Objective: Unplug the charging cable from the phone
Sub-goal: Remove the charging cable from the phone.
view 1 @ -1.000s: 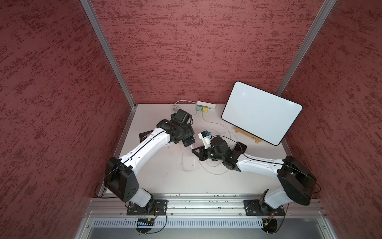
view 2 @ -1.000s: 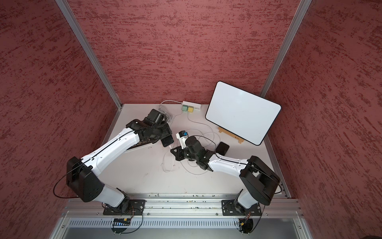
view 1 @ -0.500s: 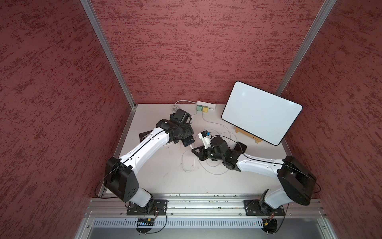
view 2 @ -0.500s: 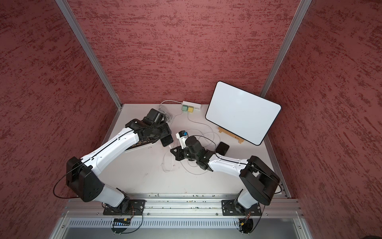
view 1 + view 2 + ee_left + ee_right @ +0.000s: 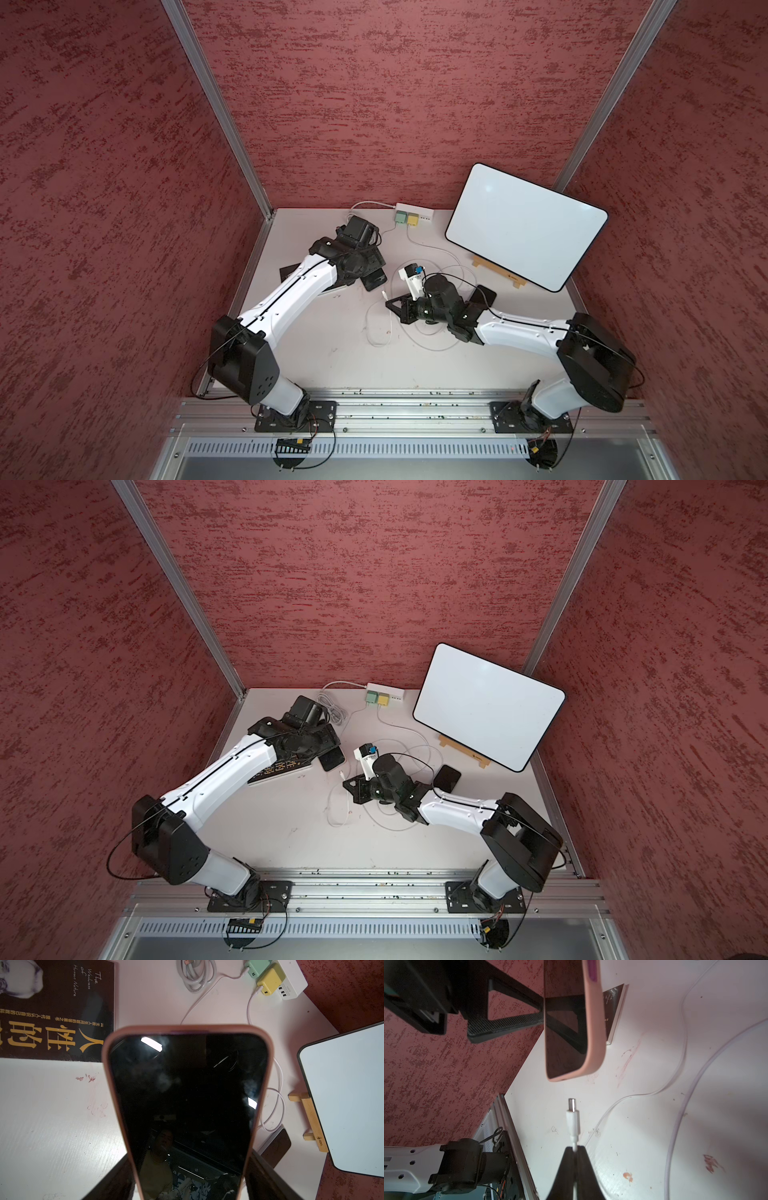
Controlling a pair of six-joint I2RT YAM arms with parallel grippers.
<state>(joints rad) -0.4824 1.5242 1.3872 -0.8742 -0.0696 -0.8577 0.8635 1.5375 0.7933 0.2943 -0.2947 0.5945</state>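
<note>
Working over a stained white table [image 5: 340, 361] boxed in by red textured walls [image 5: 374, 104], we are gripping the phone [image 5: 187, 1095] with our left gripper [image 5: 190, 1184] beside a book [image 5: 56, 1012], while our right gripper [image 5: 575, 1157] is pinching the cable [image 5: 572, 1120], its plug just clear of the phone.

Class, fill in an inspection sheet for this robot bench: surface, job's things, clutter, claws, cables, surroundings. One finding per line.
Surface: white table, smudged with reddish marks.
Job's things: phone in a pink case; charging cable, its plug out of the phone with a gap between them.
Clutter: book, whiteboard on a wooden stand, second dark phone.
Grippers: left claw grips the phone; right claw is shut on the charging cable behind the plug.
Cables: white cable loops lie on the table; power strip holds green and yellow chargers.
Surroundings: red textured walls, aluminium rail in front.
</note>
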